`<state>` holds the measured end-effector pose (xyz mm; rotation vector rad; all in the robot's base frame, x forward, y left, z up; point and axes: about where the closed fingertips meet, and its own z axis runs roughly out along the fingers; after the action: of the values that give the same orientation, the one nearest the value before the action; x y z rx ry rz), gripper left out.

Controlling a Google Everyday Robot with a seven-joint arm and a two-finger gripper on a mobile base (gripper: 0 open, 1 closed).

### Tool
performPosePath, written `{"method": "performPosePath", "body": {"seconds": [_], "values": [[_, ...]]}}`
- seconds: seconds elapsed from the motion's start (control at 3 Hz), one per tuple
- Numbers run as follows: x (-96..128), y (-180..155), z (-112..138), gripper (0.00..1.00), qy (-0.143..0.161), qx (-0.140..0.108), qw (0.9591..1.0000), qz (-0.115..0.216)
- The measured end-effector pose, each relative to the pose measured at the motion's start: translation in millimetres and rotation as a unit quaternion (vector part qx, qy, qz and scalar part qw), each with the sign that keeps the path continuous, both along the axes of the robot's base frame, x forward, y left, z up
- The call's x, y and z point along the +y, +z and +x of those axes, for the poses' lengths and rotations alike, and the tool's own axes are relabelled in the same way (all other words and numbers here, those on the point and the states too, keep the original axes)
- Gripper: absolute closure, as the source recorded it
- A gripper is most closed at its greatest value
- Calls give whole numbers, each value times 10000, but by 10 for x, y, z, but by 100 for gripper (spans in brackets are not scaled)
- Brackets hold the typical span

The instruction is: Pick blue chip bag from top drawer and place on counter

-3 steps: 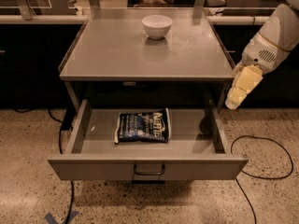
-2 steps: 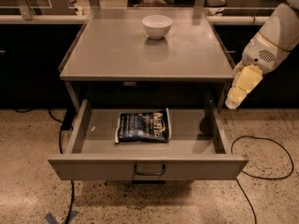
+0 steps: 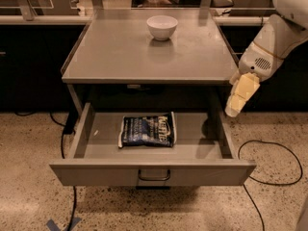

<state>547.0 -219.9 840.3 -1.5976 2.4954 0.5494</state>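
The blue chip bag (image 3: 147,130) lies flat in the middle of the open top drawer (image 3: 153,172), which is pulled out toward the camera with its dark bar handle at the front. Above it is the grey counter (image 3: 120,57). My gripper (image 3: 237,105) hangs at the right, just outside the drawer's right wall and below the counter's front right corner, pointing down and holding nothing. It is well to the right of the bag and apart from it.
A white bowl (image 3: 162,27) stands at the back middle of the counter. Dark cabinets with pale tops run behind on both sides. Black cables (image 3: 269,162) lie on the speckled floor to the right and left of the drawer.
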Motion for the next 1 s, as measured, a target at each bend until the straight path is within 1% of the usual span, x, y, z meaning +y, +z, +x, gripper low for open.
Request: {"method": "performPosePath", "body": {"seconds": [0.33, 0.67, 1.0], "values": [[0, 0, 0, 0, 0, 0, 10000, 0], [73, -68, 1, 0, 22, -111, 9999, -40], [150, -83, -172, 0, -1, -451, 9987, -230]]}}
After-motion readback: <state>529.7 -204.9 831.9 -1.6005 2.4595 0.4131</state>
